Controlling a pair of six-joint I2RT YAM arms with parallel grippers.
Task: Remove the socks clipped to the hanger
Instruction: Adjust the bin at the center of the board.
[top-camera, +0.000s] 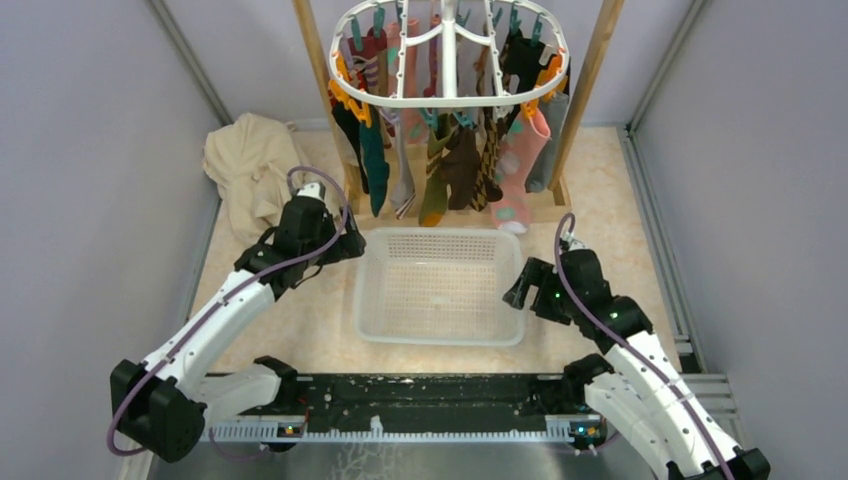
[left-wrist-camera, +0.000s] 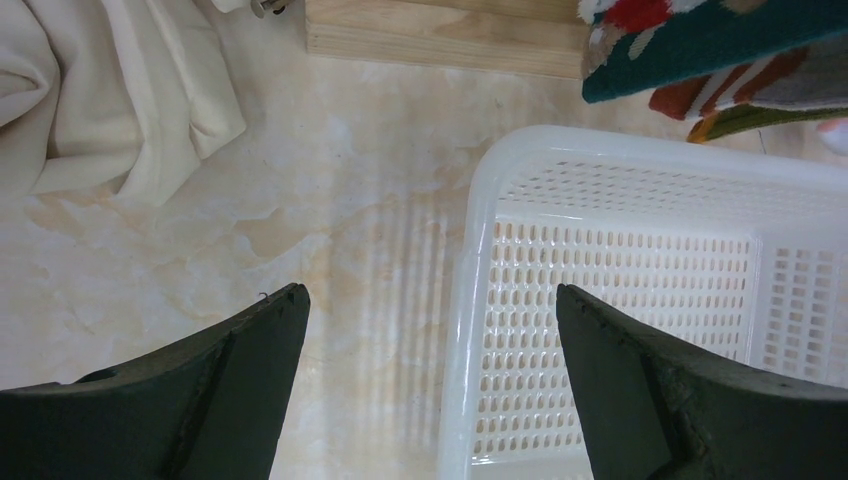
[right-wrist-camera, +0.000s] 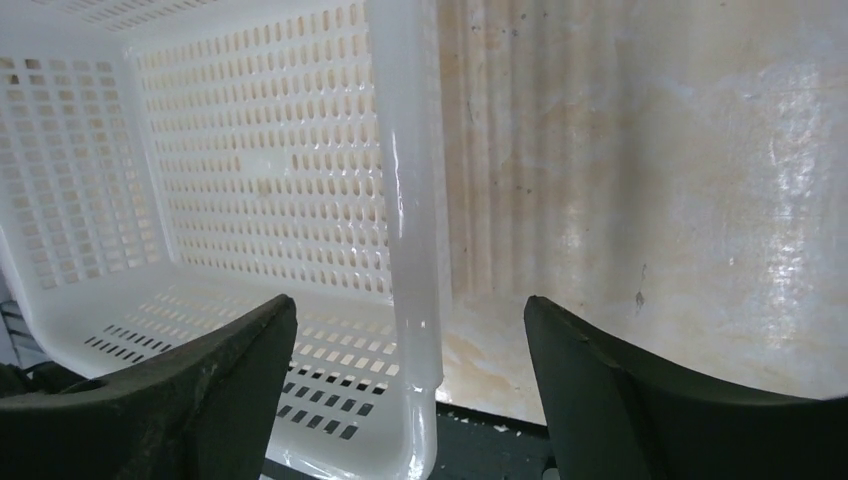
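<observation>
While both arms are reaching low beside the white mesh basket (top-camera: 440, 236), the left gripper (left-wrist-camera: 430, 300) is hovering with its fingers spread wide over the basket's left rim and the bare table (top-camera: 620, 200), holding nothing. The right gripper (right-wrist-camera: 410, 310) is holding its fingers apart too, either side of the basket's right rim, not clasping it. Near the table's far edge, the socks (top-camera: 440, 172), dark green, brown, pink and patterned, are dangling from clips on the white oval hanger (top-camera: 450, 100) inside a wooden frame (top-camera: 592, 80).
</observation>
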